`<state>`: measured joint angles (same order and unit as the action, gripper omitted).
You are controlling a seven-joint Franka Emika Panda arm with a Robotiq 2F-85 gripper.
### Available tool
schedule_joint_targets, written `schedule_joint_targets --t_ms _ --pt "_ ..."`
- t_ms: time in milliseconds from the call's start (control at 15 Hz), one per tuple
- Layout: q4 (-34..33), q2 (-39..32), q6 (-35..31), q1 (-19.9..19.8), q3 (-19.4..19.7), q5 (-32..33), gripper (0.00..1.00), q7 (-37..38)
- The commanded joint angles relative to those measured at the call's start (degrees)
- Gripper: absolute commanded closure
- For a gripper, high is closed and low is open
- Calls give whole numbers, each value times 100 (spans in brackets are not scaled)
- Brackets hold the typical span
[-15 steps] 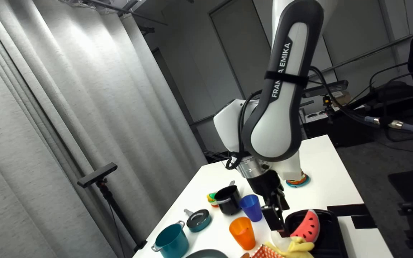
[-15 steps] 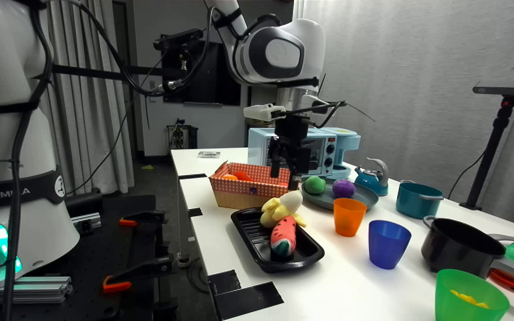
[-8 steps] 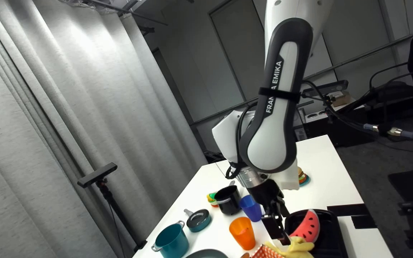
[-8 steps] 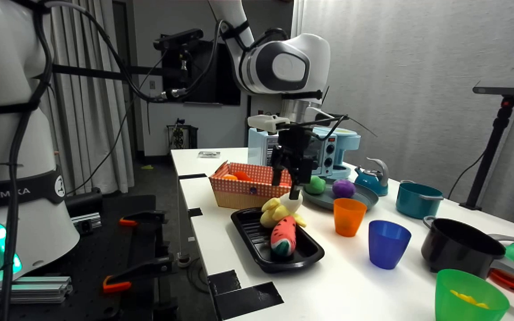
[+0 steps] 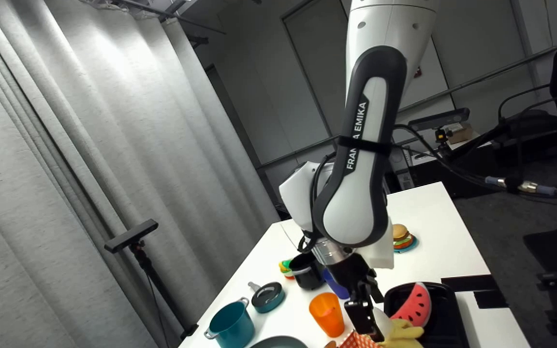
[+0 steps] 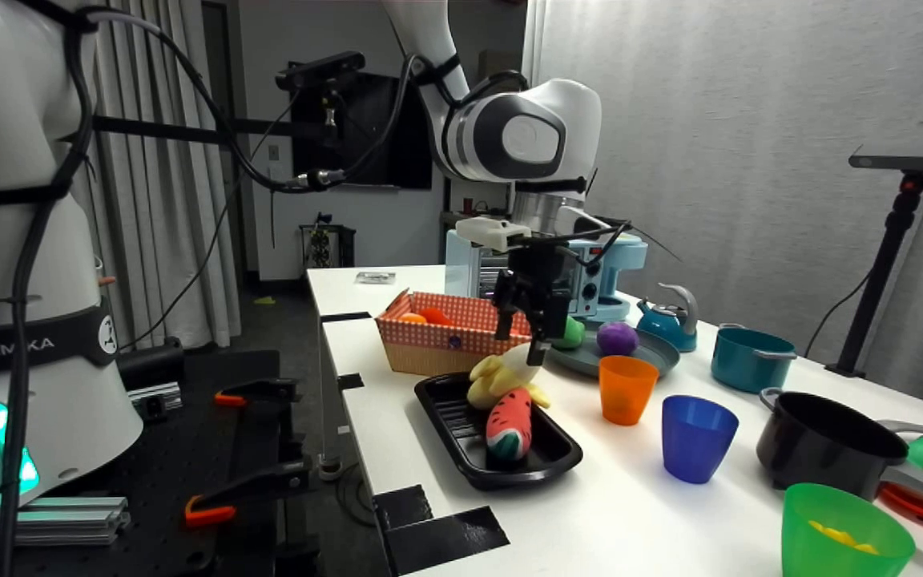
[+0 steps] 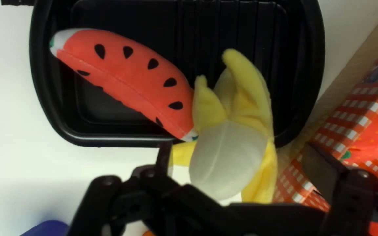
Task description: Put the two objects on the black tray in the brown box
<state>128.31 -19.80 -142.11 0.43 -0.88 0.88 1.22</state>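
Observation:
On the black tray (image 7: 94, 141) rests the red watermelon-slice toy (image 7: 126, 75) with black seeds, fully inside the rim. Against it lies a peeled-banana toy (image 7: 228, 157), yellow with a pale body; its pale end overhangs the tray's edge toward the table. The brown box (image 6: 429, 357), tan below and red-checked above, stands beside the tray and holds some orange and red items. My gripper (image 7: 240, 153) is open over the banana's pale end, one finger to each side in the wrist view, no contact visible. In an exterior view a fingertip (image 6: 538, 353) overlaps the pale end.
An orange cup (image 6: 626, 393) and a blue cup (image 6: 698, 441) stand near the tray. A grey plate (image 6: 654, 353) with a green and a purple ball sits behind the gripper. Farther off are a black pot (image 6: 822, 445), a green cup (image 6: 846, 533) and a burger toy (image 5: 403, 237).
My gripper has come down toward the banana's pale end and shifted slightly toward the orange cup's side, jaws staying open. Both toys, the tray and the box have not moved.

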Motion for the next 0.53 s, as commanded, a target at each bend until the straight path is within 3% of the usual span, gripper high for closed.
schedule_joint_targets --t_ms 0,333,400,467 --pt "-290 -272 -63 -59 -48 -205 0 -118" --pt "-390 -439 -55 -56 -44 -209 0 -100" --pt "-400 -459 -52 -55 -43 -208 7 -94" --pt "-407 -472 -50 -52 -43 -203 26 -92"
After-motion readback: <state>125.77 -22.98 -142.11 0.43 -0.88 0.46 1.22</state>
